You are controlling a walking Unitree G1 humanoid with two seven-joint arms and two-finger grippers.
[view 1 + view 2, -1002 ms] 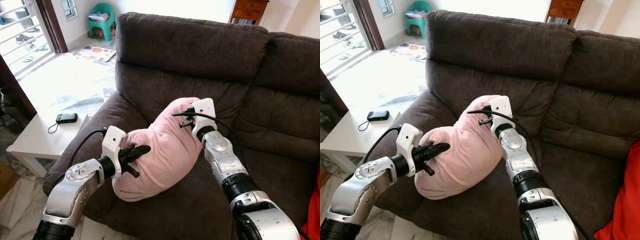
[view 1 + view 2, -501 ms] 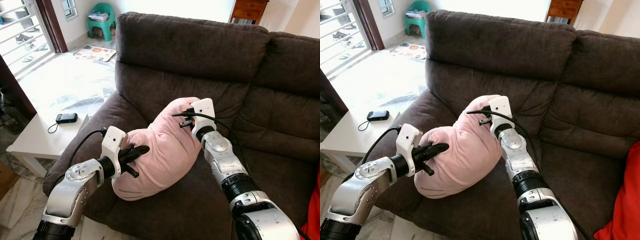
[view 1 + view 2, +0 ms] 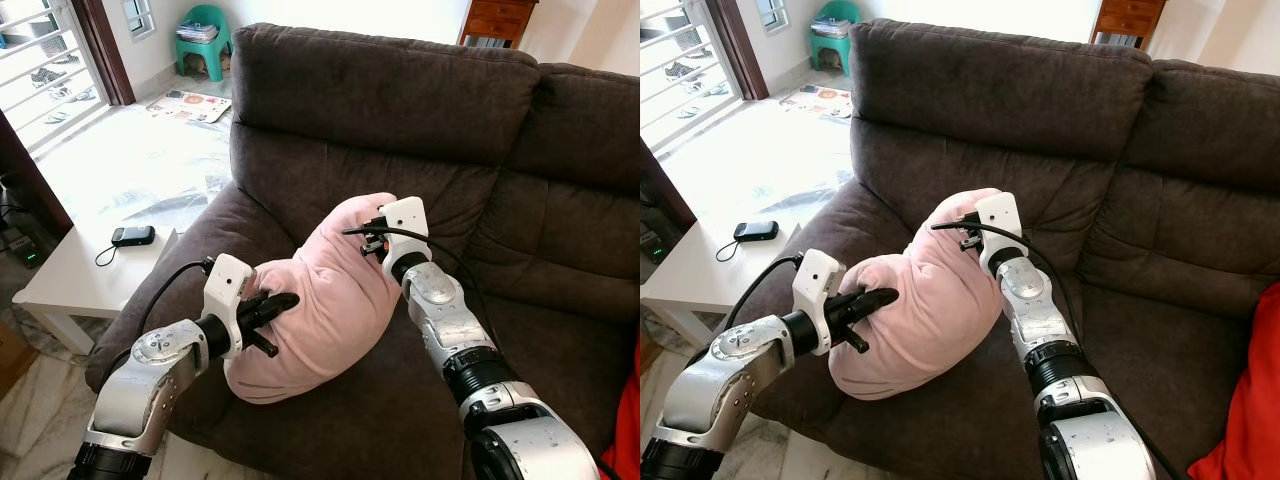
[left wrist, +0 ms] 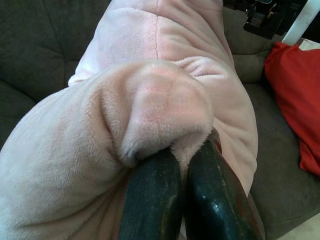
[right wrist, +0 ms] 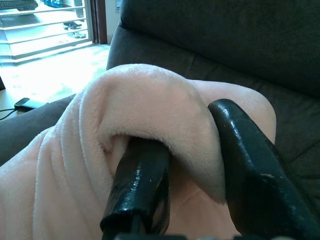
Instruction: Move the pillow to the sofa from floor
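On the sofa seat we hold the pink pillow, the left gripper pinching its lower end, the right gripper clamped on a fold at its top. It has barely moved in the last second and already rests there; both grippers still hold it. Nearby, a red cushion and white table obstruct nothing.

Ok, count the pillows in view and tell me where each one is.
2: a pink pillow on the sofa seat, pinched by the left gripper and right gripper, and a red one at the right of the sofa. Others may be hidden.
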